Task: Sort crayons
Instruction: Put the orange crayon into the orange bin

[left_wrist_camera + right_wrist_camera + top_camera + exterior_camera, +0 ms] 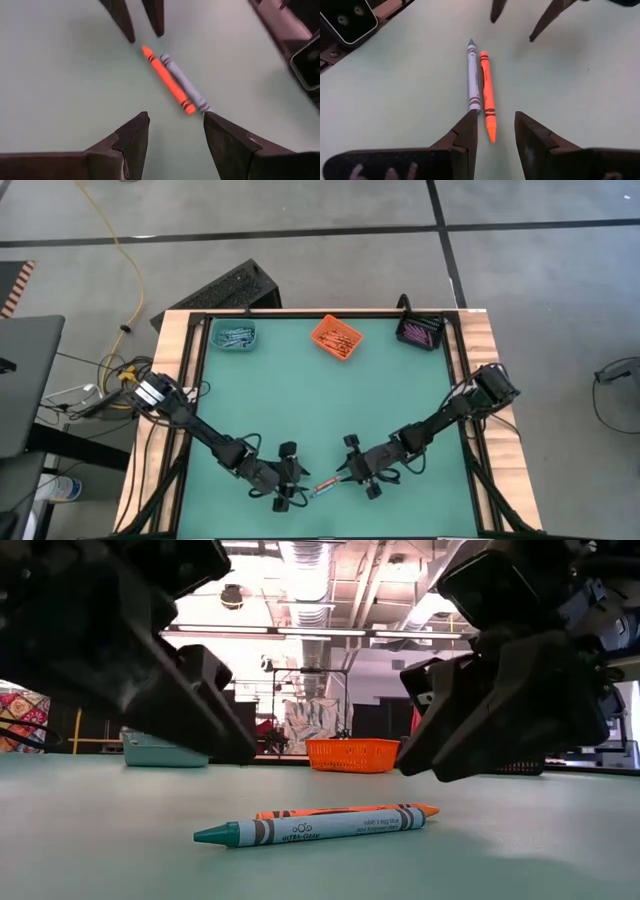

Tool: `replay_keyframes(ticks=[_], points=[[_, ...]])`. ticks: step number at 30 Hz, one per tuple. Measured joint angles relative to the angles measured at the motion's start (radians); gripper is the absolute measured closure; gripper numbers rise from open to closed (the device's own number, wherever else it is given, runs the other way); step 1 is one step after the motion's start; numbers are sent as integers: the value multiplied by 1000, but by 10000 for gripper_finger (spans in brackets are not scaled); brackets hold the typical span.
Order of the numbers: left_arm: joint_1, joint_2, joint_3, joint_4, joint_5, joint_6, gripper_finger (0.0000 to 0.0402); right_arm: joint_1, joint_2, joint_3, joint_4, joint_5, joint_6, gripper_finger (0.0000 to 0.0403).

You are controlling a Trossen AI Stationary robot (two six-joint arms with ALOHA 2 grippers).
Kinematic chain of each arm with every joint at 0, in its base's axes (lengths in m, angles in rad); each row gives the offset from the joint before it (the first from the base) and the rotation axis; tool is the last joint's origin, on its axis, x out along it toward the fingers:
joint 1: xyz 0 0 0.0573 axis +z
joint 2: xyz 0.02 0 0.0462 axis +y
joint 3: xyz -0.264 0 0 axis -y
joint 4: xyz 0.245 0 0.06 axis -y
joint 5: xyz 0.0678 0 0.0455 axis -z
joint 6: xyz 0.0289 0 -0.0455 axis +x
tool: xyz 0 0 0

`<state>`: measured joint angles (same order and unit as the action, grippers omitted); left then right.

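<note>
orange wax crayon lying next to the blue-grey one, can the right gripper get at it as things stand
Probably yes. The right gripper hovers open just above the orange wax crayon, nothing between them. The snag: the blue-grey wax crayon lies right alongside it, so a finger could catch both. The left gripper hovers at the pair's other end.

From overhead I can separate the two crayons (325, 485) lying between the tools; they read as two short strips side by side, one orange and one blue-grey. In the low view the orange crayon (350, 810) sits mostly hidden behind the blue-grey crayon (315, 828). Both arms there are dark, blurred masses cut off by the top edge. Contents of the teal bin (236, 335), orange bin (336, 337) and black bin (420, 332) are too small for me to count. The bench's (300, 410) near edge is cropped overhead.
</note>
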<state>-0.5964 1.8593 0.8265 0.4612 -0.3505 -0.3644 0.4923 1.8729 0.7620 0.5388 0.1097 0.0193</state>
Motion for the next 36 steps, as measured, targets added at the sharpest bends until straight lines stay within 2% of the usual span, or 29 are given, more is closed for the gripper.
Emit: replay_keyframes(ticks=[7,15,19,25,31,36], points=[[5,9,0,3,-3,-24,223,-3,51,5,12,0,14,280],[5,9,1,15,7,-31,223,-3,140,81,28,8,10,287],[5,9,1,7,15,-42,223,-3,134,82,5,8,8,316],[3,9,1,1,13,-42,223,-2,131,81,-19,12,6,390],[3,9,1,1,10,-41,223,1,131,81,-31,33,1,397],[3,9,1,1,5,-41,223,6,73,79,-111,78,-40,400]])
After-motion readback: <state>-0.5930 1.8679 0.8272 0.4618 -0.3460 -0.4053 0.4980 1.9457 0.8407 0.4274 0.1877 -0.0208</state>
